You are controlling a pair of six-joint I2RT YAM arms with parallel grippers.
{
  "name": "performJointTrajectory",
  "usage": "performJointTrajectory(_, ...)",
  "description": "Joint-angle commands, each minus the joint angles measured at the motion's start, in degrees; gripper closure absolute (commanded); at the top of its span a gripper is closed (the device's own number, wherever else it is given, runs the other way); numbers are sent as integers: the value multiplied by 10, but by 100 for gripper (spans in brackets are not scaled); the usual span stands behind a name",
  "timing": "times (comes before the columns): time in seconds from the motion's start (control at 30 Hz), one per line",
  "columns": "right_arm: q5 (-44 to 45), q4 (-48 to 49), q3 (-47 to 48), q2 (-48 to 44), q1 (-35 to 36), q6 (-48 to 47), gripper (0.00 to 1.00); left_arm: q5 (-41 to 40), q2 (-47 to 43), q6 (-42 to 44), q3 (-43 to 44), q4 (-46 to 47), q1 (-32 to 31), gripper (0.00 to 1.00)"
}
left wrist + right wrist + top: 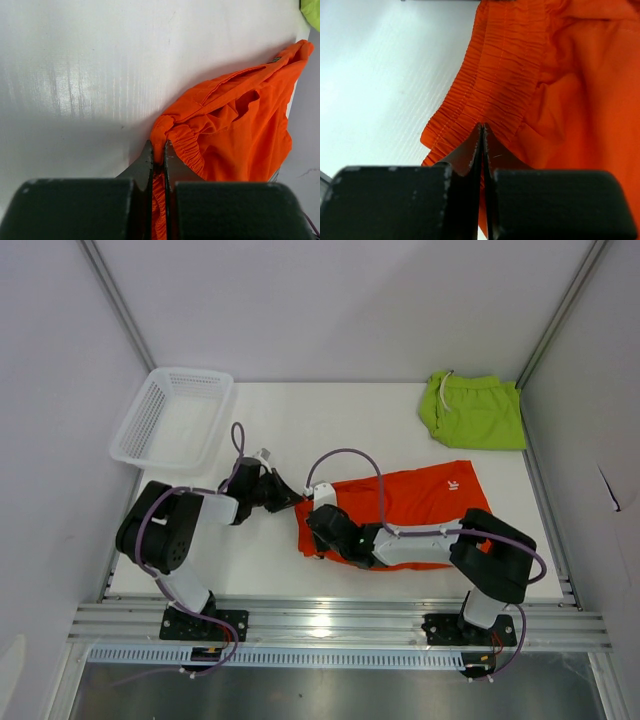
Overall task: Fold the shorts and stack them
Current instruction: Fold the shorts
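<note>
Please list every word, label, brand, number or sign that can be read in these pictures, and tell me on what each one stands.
Nothing can be read as text.
white logo on the orange shorts, top view: too small to read.
dark tag at a seam of the orange shorts, left wrist view: too small and blurred to read.
green shorts, basket, table: no writing visible.

The orange shorts [420,502] have a small white logo [452,483] on them, but it is too tiny to read. Nothing else has words or numbers.
</note>
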Motion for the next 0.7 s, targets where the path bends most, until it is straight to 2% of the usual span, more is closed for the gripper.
performJointTrajectory(0.0, 15, 31, -7, 32, 21, 19, 100, -39, -15, 32, 11, -43, -3, 100)
performJointTrajectory(0.13, 18, 40, -3, 91, 41, 29, 100, -50, -20, 39, 17, -68, -3, 100)
performJointTrajectory(0.27, 47, 26, 13, 110, 62, 24, 100, -51, -17, 44, 26, -85, -2, 100)
performJointTrajectory(0.67, 63, 16, 32, 38, 74, -21, 100, -60, -22, 55, 44, -111, -2, 100)
